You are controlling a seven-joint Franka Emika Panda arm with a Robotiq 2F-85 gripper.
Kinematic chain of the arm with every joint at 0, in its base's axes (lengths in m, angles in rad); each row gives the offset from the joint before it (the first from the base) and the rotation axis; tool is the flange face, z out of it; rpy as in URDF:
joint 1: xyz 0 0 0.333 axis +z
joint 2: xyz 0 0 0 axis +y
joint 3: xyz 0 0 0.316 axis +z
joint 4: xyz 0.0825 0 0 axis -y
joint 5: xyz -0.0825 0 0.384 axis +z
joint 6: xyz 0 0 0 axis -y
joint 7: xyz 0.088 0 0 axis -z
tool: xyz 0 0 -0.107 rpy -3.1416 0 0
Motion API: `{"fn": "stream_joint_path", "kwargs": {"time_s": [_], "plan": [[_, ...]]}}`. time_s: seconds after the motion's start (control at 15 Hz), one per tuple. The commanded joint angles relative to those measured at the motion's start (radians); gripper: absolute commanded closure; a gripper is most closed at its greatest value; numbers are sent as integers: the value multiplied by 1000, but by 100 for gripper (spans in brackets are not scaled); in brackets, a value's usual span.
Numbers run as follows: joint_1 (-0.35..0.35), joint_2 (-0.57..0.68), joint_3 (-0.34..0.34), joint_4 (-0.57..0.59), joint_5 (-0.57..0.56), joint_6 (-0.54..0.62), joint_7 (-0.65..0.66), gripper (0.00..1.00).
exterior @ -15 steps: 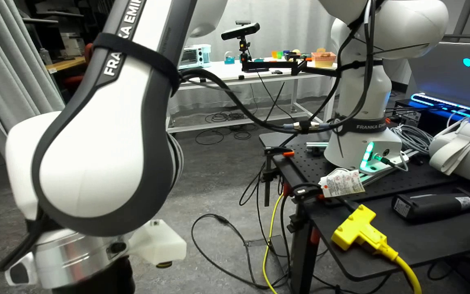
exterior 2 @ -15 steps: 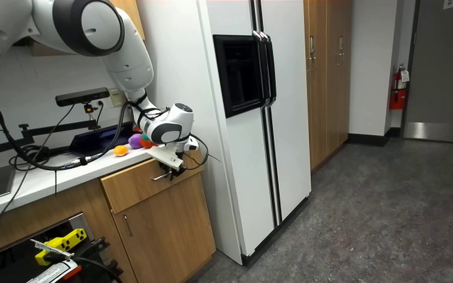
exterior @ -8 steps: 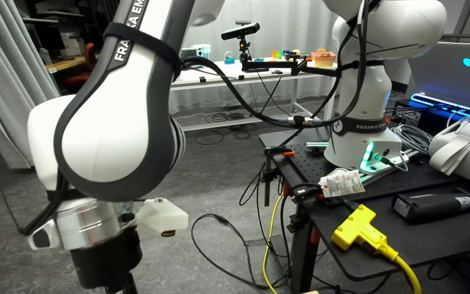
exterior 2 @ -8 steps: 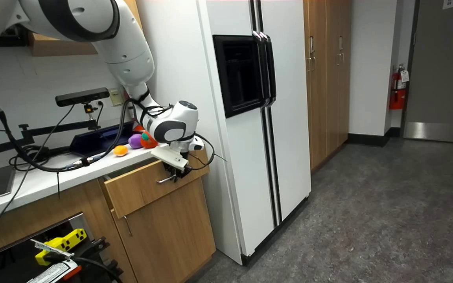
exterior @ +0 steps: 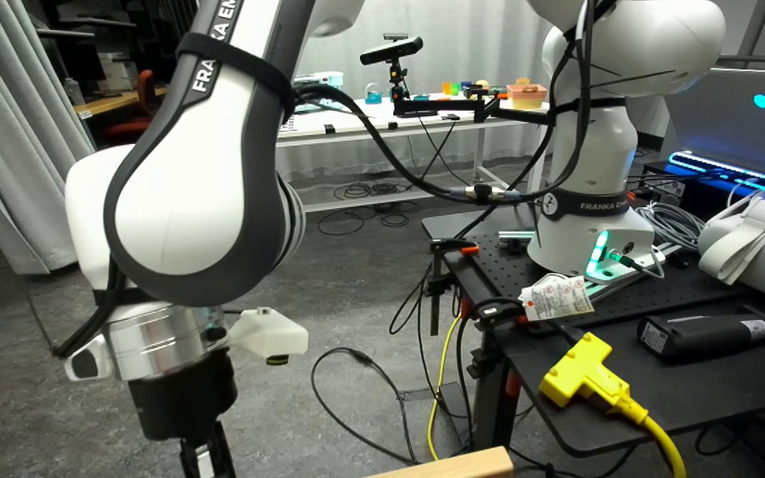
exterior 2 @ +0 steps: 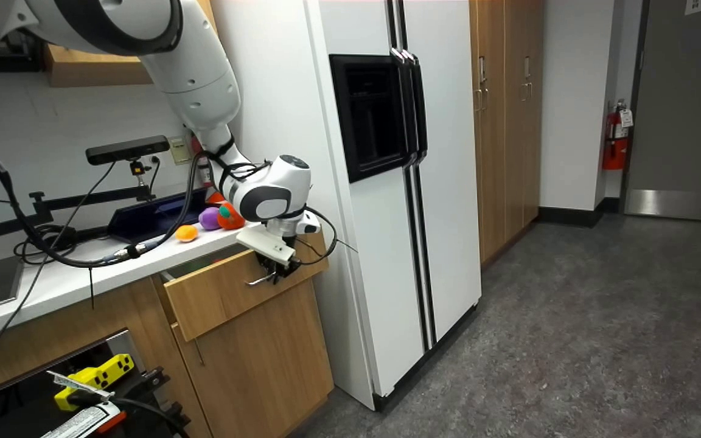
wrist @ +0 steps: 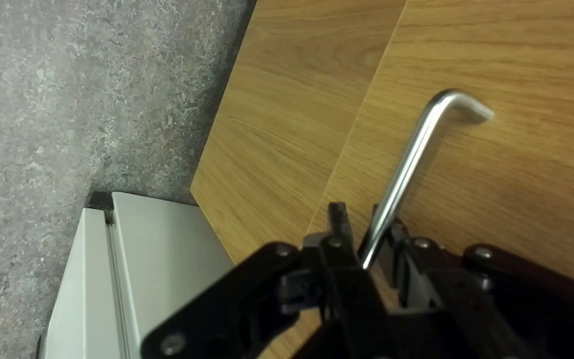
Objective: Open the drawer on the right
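The drawer (exterior 2: 210,304) is the wood-fronted one at the right end of the counter and stands partly open. A strip of its inside shows behind the front, with something green in it. Its pale wood rim (exterior: 462,466) shows at the bottom of an exterior view. Its silver bar handle (wrist: 411,154) runs slantwise between my fingers in the wrist view. My gripper (wrist: 358,214) is shut on the handle, one finger on each side; its far end shows beyond the fingers. The gripper also shows in both exterior views (exterior: 206,465) (exterior 2: 274,277), pointing down at the drawer front.
A white fridge (exterior 2: 448,213) stands close to the right of the drawer; its side shows in the wrist view (wrist: 167,259). A cabinet door (exterior 2: 265,347) lies below. The white counter (exterior 2: 113,267) holds an orange ball (exterior 2: 186,233) and a purple ball (exterior 2: 209,218).
The drawer was closed a second ago and has come out toward the room with my gripper on its handle. Its wood rim has come into view in an exterior view.
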Motion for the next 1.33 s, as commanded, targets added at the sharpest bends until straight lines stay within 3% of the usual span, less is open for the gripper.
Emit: {"fn": "stream_joint_path", "kwargs": {"time_s": [0.0,0.13,0.4,0.6,1.27], "plan": [[28,-139,-51,-77,-57,-1,68,56],[32,-144,-60,-82,-73,1,73,50],[45,-213,-94,-93,-120,-5,96,18],[40,-251,-95,-104,-112,5,82,0],[-26,-246,-8,-88,-45,-10,-89,0]]}}
